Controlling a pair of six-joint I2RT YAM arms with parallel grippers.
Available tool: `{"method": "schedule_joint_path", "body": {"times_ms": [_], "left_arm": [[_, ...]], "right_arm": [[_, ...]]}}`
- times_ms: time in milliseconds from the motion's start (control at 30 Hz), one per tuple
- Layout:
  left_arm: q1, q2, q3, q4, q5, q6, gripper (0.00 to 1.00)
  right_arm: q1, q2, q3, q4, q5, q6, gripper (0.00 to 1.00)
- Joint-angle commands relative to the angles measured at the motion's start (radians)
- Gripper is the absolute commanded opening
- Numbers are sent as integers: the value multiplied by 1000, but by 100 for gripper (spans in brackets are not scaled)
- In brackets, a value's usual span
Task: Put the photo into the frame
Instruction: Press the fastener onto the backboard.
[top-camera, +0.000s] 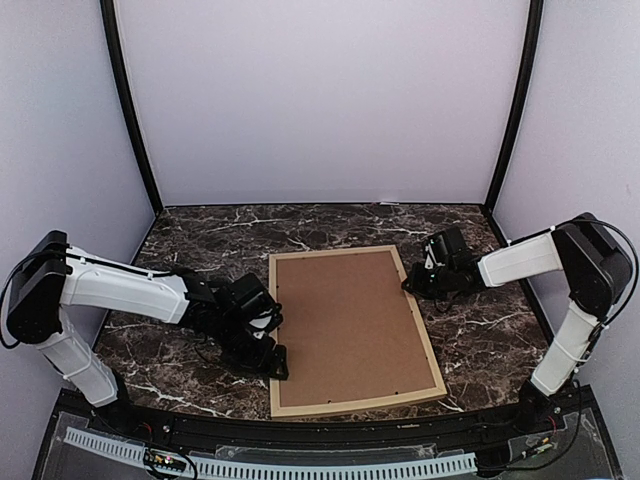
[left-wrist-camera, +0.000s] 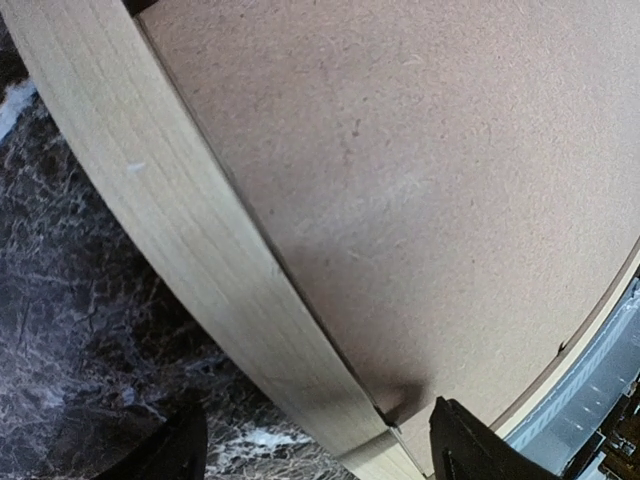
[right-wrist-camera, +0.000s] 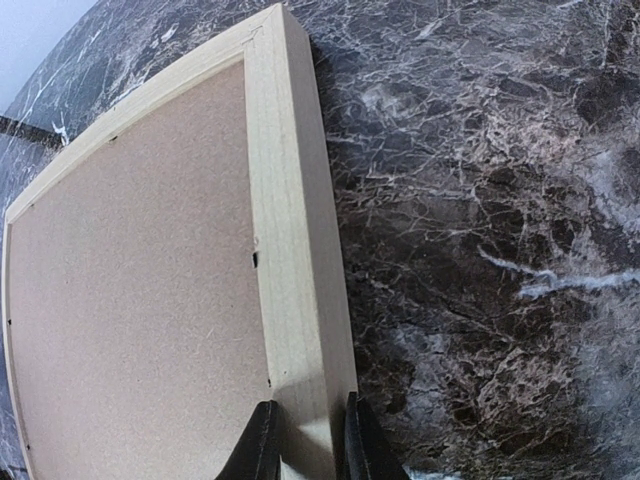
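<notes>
On counter (top-camera: 480, 340), frame (top-camera: 360, 403) is lying back-up; right hand (top-camera: 410, 285) is gripping its right rail, left hand (top-camera: 277, 362) is straddling left rail, open.

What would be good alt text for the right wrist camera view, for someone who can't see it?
The right gripper pinches one rail of a thin light wood picture frame lying on a dark marble table, brown fibreboard backing facing up.

You have free tabletop (top-camera: 330, 225) beyond the frame (top-camera: 355, 404) and off its near right corner. Left end effector (top-camera: 275, 362) straddles the left rail; right end effector (top-camera: 411, 285) clamps the right rail.
</notes>
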Motion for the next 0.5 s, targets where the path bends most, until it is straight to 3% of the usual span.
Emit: {"method": "schedule_joint_path", "body": {"times_ms": [0, 467], "left_arm": [[-3, 55, -25, 7, -15, 4, 79], [-3, -65, -1, -74, -62, -7, 79]], "right_arm": [[19, 14, -39, -95, -58, 76, 7], [20, 18, -39, -91, -59, 74, 7]]}}
